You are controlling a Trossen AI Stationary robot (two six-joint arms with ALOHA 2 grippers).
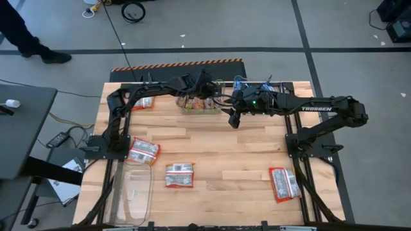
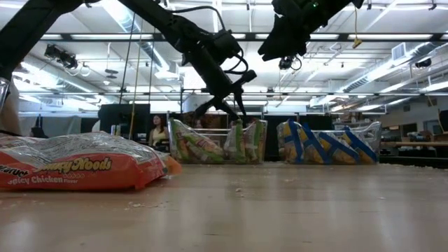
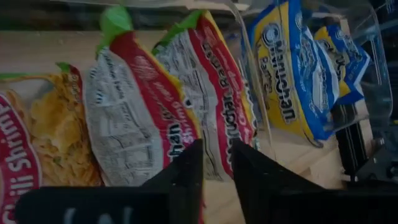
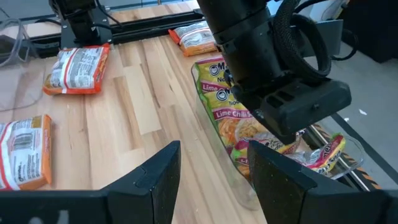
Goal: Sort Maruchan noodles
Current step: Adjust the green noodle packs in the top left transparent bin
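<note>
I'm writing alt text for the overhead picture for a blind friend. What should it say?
Seen from above, two dark robot arms meet at the far edge of a wooden table, the left hand over a clear tub of noodle packets and the right hand beside it. Four red-orange packets lie loose on the table.

Wood table [image 1: 218,163]: loose noodle pkts [image 1: 179,174], clear tubs [image 1: 198,102].

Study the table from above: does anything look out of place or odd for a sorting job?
Yes. Four red-orange noodle packets lie loose on the table: one at the far left by the left arm's base, one, one and one nearer the front. An empty clear tub sits at the front-left corner.
</note>
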